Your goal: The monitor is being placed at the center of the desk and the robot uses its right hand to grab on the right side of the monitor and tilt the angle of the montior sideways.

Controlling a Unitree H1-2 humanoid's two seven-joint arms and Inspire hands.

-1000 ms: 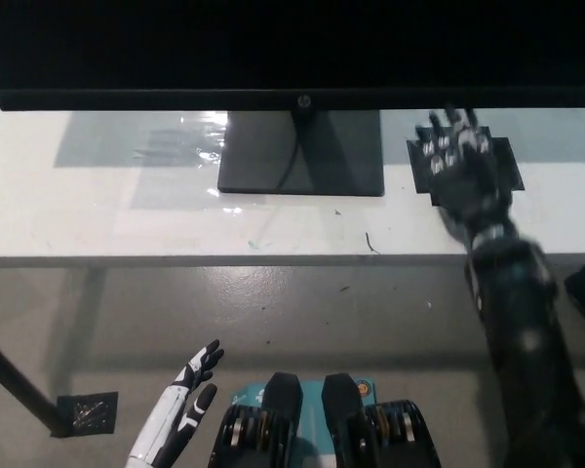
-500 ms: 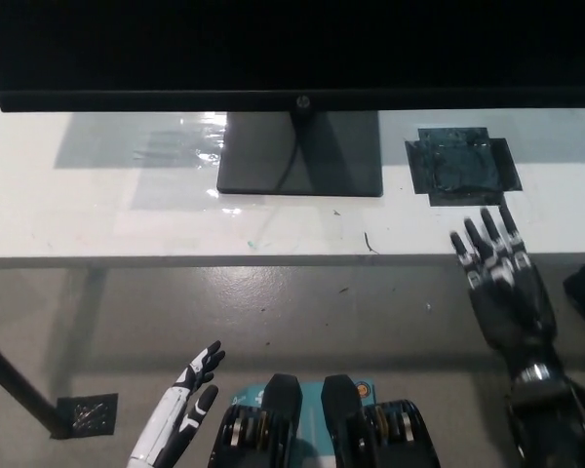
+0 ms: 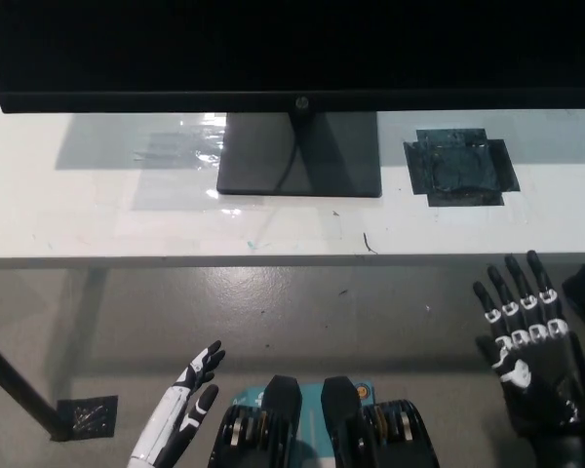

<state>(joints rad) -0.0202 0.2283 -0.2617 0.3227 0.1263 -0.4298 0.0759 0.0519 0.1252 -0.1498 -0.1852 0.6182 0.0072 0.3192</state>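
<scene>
A: Where was the monitor?

B: Centred at the rear of the tabletop, on its flat stand base. The right robot hand hung below the tabletop edge, fingers spread, holding nothing; the left robot hand rested low, also spread.

A: Handling?

B: Probably rigid, moderately heavy, screen fragile. Grip the right bezel. That edge and the top were out of frame.

The white surface lies bare in front of the monitor, whose screen spans the whole back edge and overhangs it. Its dark base stands at the middle, leaving flat room on either side. A dark taped patch lies flat to the right. Both the right hand and left hand hang below the surface's front edge, over open floor
</scene>
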